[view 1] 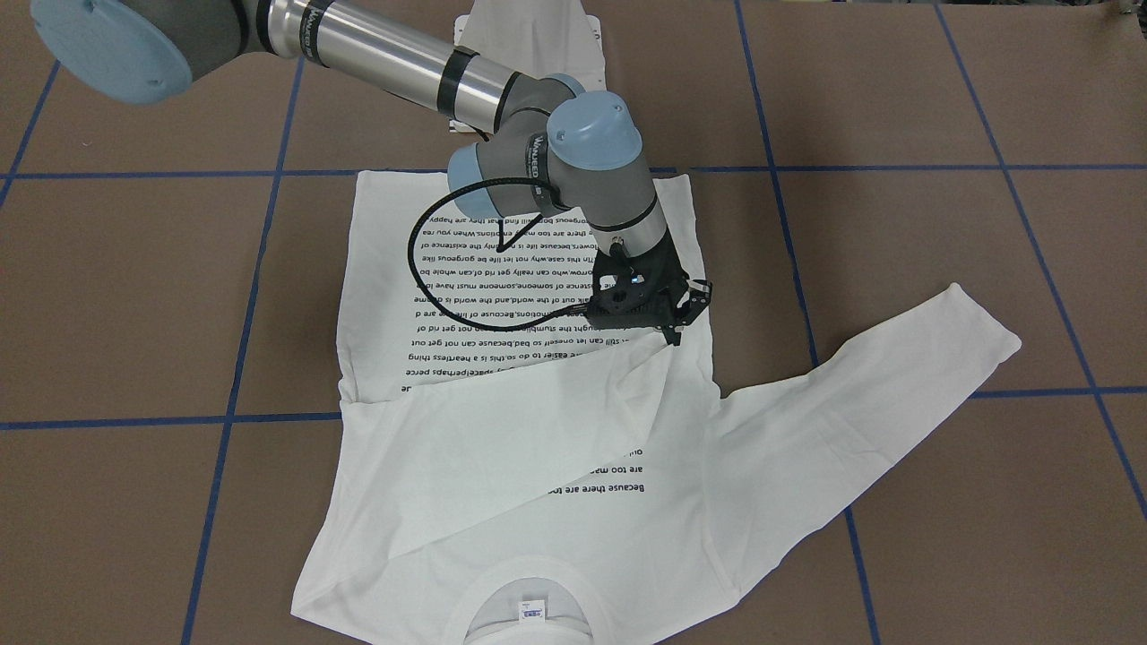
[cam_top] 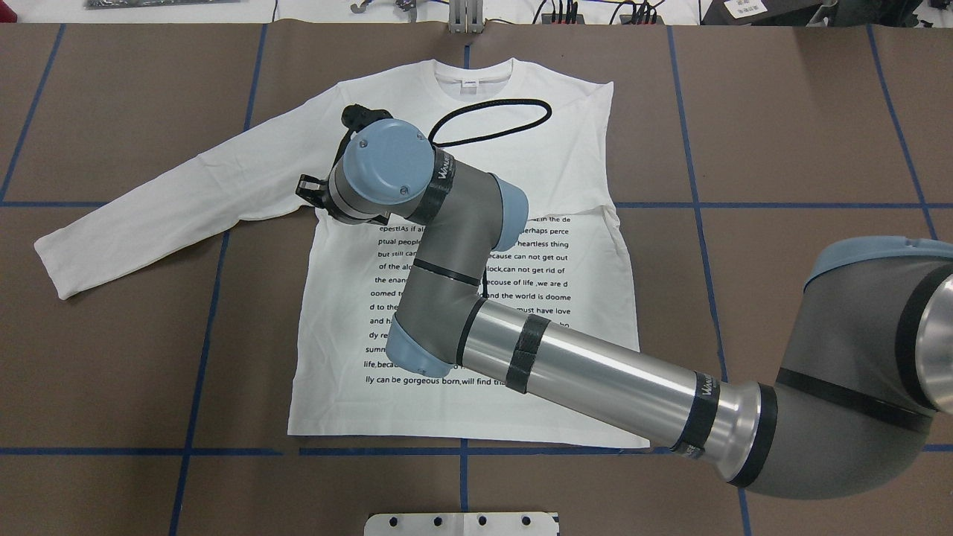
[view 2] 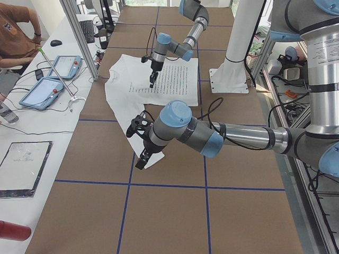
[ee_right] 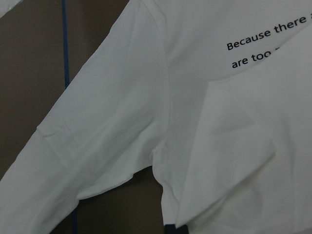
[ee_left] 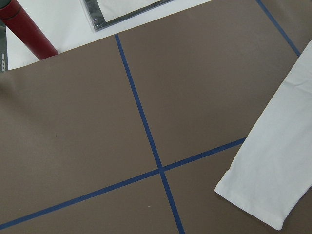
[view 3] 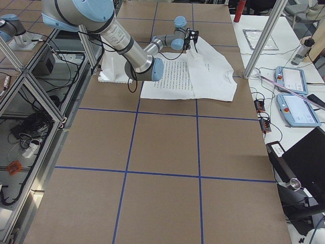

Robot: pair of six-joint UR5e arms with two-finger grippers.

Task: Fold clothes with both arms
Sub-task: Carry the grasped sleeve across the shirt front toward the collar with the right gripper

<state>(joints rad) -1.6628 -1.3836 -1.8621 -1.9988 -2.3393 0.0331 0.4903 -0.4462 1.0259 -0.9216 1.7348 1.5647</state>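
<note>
**Shirt flat, one sleeve folded in**

Your shirt [cam_top: 566, 149] lies print-up mid-desk [cam_top: 112, 372], collar away from the robot. The folded sleeve [view 1: 502, 430] crosses the chest; the other sleeve [cam_top: 149, 201] lies straight out twd robot's L. R pincer [view 1: 688, 313] holds the fold's tip, fingers shut. L pincer [view 2: 142, 159] is by the cuff [ee_left: 273, 185]; can't tell its state.

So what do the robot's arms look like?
The right arm and the left arm are both round tubes, part shiny silver and part dull grey. They have light blue caps on the joints, black bands, and small white lettering near the wrist. A thin black cable loops to the black two-finger right pincer. The left pincer is black too.
</note>
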